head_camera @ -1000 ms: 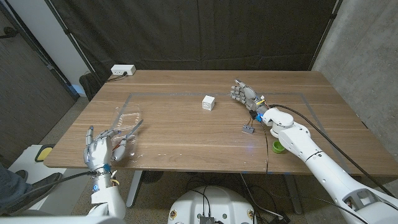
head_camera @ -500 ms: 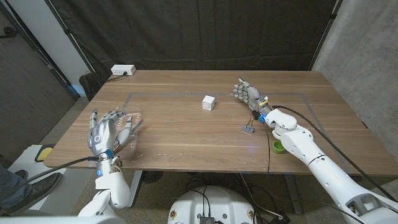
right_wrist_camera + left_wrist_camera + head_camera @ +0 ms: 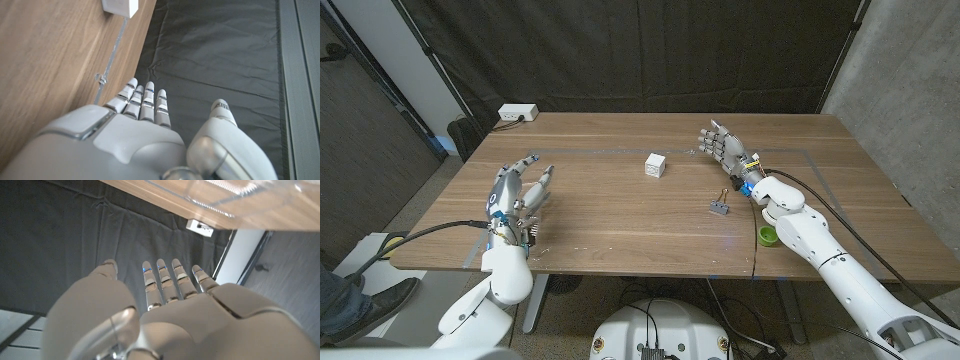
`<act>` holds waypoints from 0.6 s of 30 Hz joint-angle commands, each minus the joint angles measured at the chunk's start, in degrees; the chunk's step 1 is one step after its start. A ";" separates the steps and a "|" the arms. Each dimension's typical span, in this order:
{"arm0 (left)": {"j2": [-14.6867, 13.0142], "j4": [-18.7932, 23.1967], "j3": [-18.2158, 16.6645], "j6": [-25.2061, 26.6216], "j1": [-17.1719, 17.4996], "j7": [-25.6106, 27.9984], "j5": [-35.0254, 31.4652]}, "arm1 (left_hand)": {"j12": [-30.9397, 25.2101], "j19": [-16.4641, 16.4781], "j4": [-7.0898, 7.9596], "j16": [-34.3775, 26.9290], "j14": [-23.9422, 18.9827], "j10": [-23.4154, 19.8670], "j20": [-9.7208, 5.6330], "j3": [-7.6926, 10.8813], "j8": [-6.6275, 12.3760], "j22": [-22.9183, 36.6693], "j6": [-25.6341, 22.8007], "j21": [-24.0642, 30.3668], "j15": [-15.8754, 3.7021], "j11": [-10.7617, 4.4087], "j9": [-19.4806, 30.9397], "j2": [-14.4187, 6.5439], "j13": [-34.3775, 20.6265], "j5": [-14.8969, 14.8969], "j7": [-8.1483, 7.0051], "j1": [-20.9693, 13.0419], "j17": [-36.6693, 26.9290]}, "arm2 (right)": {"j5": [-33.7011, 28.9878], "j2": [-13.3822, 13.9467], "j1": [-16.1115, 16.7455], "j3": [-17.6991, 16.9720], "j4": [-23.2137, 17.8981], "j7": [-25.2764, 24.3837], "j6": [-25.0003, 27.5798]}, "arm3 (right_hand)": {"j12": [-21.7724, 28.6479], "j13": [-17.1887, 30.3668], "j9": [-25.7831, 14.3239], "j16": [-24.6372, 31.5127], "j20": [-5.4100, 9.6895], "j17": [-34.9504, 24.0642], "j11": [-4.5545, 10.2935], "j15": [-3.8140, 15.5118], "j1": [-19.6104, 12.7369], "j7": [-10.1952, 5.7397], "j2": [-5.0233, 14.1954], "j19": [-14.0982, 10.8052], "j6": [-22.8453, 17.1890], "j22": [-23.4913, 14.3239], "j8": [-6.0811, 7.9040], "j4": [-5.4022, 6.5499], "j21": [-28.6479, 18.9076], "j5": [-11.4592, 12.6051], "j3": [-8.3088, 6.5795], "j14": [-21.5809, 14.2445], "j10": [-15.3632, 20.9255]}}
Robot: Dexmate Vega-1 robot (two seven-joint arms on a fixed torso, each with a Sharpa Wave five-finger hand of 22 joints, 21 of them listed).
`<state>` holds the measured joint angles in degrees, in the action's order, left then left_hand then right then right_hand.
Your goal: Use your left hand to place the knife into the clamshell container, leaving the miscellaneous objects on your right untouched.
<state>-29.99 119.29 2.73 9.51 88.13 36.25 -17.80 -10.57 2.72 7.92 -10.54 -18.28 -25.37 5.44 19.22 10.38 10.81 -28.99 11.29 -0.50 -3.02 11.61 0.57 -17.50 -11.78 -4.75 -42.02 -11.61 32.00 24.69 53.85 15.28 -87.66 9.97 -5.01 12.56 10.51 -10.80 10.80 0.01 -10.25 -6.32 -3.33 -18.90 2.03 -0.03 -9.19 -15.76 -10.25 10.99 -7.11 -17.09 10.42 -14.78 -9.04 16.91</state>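
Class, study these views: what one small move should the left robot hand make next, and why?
Probably draw the left robot hand back a little, away from the clamshell container. It holds nothing, fingers spread, and hangs over the clear container. I cannot make out the knife, so uncovering that spot should come before any grasp.

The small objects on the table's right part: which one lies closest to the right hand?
The grey clip-like object, just beside the right hand's wrist. The white cube sits farther toward the middle; the green roll lies by the forearm.

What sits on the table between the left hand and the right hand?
In the head view, a small white cube stands on the table between the left hand and right hand; otherwise bare wood.
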 commanded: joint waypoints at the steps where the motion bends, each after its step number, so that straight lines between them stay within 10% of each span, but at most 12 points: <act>1: 3.62 -5.86 -0.15 -13.63 -6.22 -10.07 14.12 | -0.20 -0.44 0.23 -0.18 0.54 0.55 0.12 -0.16 0.15 0.21 0.45 0.48 0.06 0.26 0.13 -0.39 0.09 0.04 0.75 0.69 -0.10 | 1.43 -0.42 1.32 -1.69 0.41 1.60 -4.56 | 0.08 0.31 -0.07 -0.07 -0.07 -0.13 0.27 0.02 0.18 -0.44 0.28 -0.59 -0.13 -0.27 0.30 0.00 0.16 0.36 0.36 -0.04 0.49; 18: 3.77 -15.29 2.58 -19.06 -16.73 -23.50 28.70 | -0.66 0.26 0.82 -0.54 2.51 3.92 0.08 -1.91 0.24 0.33 5.54 1.28 1.22 2.40 0.08 -0.21 1.00 0.37 3.27 4.16 0.00 | 2.31 0.50 2.95 -3.50 -0.62 2.63 -7.90 | 0.10 0.31 -0.07 -0.06 0.03 -0.12 0.20 0.09 0.26 -0.54 0.21 -0.89 -0.24 -0.28 0.31 0.00 0.31 0.39 0.47 -0.12 0.57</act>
<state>-26.96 109.65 3.67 -4.88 77.37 18.84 3.69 -10.65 1.33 8.70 -10.54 -15.73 -20.91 5.61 17.62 10.38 10.81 -23.81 11.69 0.62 -0.73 11.60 0.27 -16.48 -11.30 -1.61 -38.54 -11.44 33.99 24.58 55.39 12.92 -87.05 12.63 -10.89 12.56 10.52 -10.80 10.80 -0.10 -10.25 -6.32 -3.33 -18.90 1.83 -0.03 -9.91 -15.96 -10.26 10.99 -7.12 -17.09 10.42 -14.30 -9.04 16.91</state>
